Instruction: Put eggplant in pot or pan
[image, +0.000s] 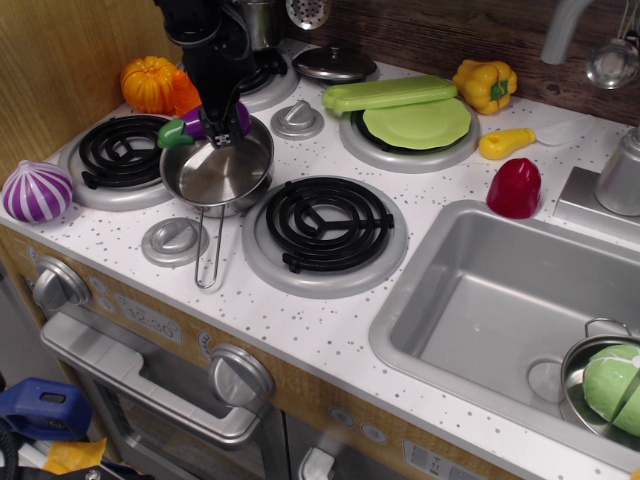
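The purple eggplant (190, 126) with its green stem cap pointing left is held in my black gripper (216, 126). It hangs just above the far left rim of the shiny steel saucepan (218, 172). The saucepan stands between the two front burners, with its wire loop handle (207, 250) pointing toward the front edge. The gripper's fingers are shut on the eggplant, and my arm comes down from the top left. The pan's inside shows nothing in it.
A striped purple onion (36, 191) lies at the far left. An orange pumpkin (152, 85) sits behind the left burner. A green plate (416, 122), a yellow pepper (486, 84), a red pepper (514, 188) and the sink (480, 300) are to the right.
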